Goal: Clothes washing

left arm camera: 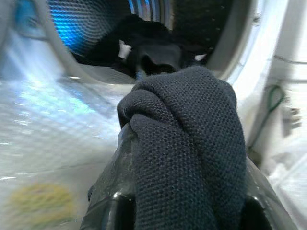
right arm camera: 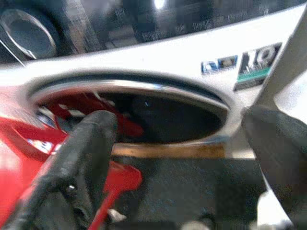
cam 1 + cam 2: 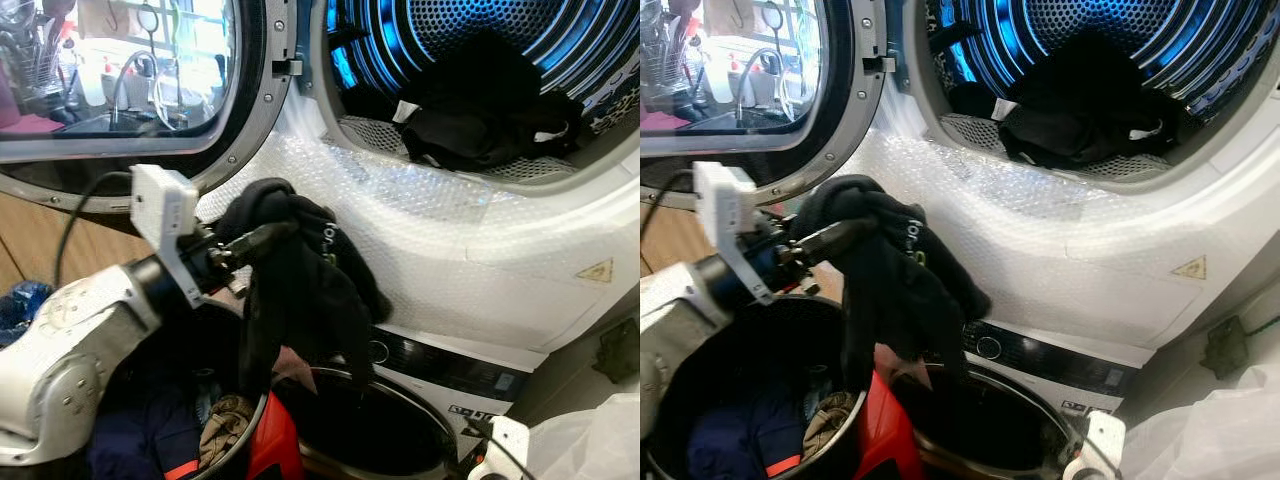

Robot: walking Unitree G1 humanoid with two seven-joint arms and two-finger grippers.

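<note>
Laundry corner: stacked machines, upper dryer [image 3: 470, 250] with white front wrapped in bubble film, its round glass door [image 3: 130, 90] swung open to the left. Blue-lit perforated drum [image 3: 480, 40] sits above and to the right of the left claw [image 3: 262, 238], with a pile of dark clothes [image 3: 480, 125] lying at the drum's front lip.

Left claw is clenched on a black knit garment [image 3: 300, 290], raised in front of the dryer's lower panel, below the drum opening. The garment is bunched over the fingers and hangs down from the claw; its lower end dangles toward the laundry basket [image 3: 240, 440] directly beneath. Left wrist view: knit fabric draped over both fingers, drum and dark pile beyond.

Basket below the claw holds mixed clothes, navy and tan pieces visible; a red container [image 3: 272, 445] stands just beside its rim. Lower washer [image 3: 440, 375] with dark open porthole [image 3: 375, 420] sits below and right of the claw.

Right claw [image 2: 177, 143] is low near the washer porthole, fingers spread apart, nothing between them.
</note>
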